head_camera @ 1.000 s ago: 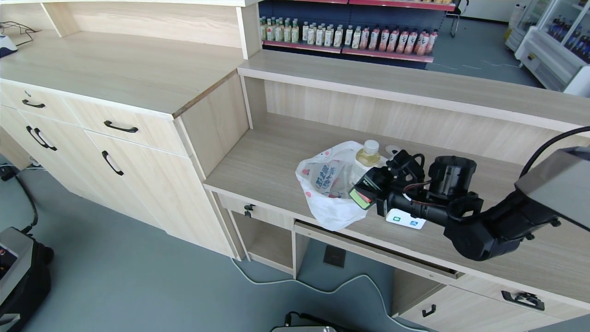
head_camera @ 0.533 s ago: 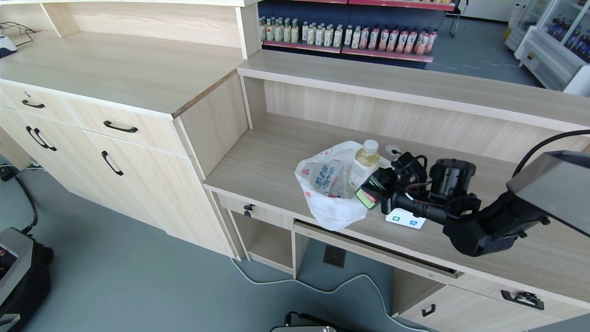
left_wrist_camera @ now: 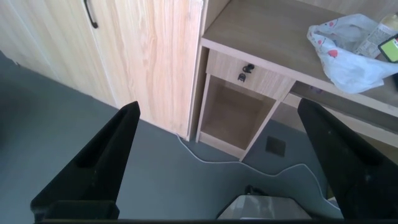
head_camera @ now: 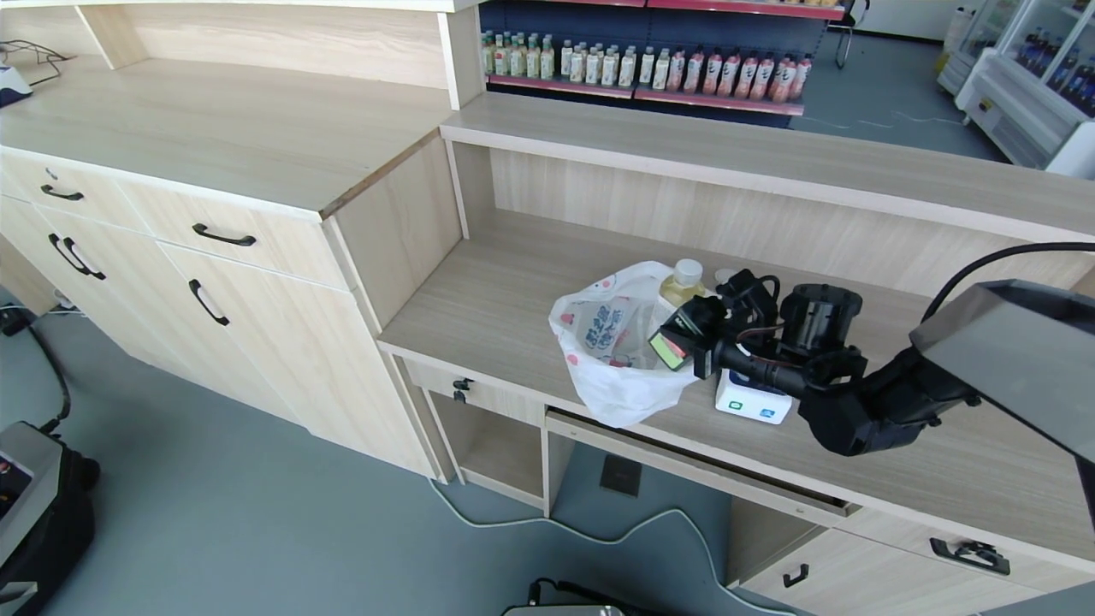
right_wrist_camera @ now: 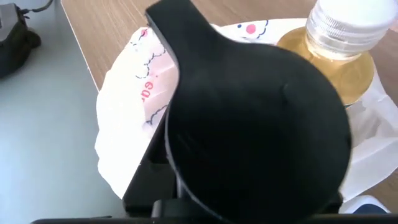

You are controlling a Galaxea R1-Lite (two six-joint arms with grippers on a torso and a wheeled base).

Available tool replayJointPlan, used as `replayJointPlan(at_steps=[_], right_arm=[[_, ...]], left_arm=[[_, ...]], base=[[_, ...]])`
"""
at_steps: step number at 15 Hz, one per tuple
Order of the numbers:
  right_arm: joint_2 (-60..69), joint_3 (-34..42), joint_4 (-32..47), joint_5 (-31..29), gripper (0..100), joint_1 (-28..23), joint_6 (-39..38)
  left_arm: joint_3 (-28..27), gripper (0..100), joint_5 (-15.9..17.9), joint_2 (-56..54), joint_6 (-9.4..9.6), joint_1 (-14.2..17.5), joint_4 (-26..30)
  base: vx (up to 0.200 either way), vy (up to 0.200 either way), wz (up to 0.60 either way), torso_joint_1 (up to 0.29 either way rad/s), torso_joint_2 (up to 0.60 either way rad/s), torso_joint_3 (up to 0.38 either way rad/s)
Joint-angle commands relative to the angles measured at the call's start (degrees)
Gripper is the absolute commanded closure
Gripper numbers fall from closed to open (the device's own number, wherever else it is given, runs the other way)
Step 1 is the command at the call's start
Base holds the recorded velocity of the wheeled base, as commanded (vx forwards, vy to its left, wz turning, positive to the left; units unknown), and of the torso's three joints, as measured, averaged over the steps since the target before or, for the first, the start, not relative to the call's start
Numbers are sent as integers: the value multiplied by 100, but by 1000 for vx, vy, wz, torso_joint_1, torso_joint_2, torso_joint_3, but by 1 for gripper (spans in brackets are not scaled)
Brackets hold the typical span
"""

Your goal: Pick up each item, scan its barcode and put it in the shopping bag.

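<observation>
The bottle (head_camera: 685,282) is seen at the right-hand edge of the shopping bag (head_camera: 603,342), which lies slumped on the bench (head_camera: 513,299) with its mouth turned up and toward the right arm. The right tool (head_camera: 680,338) is placed directly against the near side of the bottle, so the bottle lies just ahead of the tool and slightly farther from the robot. The open hollow of the bag lies to the tool's left.

The bottle's long axis is held close to upright, tipped only a little, with the white cap on top and the pale yellow liquid below it. Its lower half is hidden by the tool and the bag's rim, so it cannot be told whether its base is already inside the bag. The right tool is pinching a black item with a green label, not the bottle.

A small white box (head_camera: 751,400) is seen on the bench just beside the arm on the robot's side.

The left tool (left_wrist_camera: 217,109) is held spread and empty over the floor, well apart from the bag. Only 1 arm, the right, is judged near enough to act. The coming move is judged to turn on letting the held black item go into the bag.
</observation>
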State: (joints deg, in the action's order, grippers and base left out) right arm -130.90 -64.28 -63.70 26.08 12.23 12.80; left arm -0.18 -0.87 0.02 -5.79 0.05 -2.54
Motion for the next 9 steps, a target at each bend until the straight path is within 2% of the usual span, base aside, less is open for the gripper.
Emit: replayJointPlan(at_steps=[1, 9], right_arm=[[-234, -93, 15, 3, 100, 8, 3], [-665, -287, 50, 3, 100, -10, 38]], left_arm=[[1, 0, -1, -2, -1, 4, -1], [1, 0, -1, -2, -1, 4, -1]], base=[[0, 0, 0, 0, 0, 0], [0, 0, 0, 0, 0, 0]])
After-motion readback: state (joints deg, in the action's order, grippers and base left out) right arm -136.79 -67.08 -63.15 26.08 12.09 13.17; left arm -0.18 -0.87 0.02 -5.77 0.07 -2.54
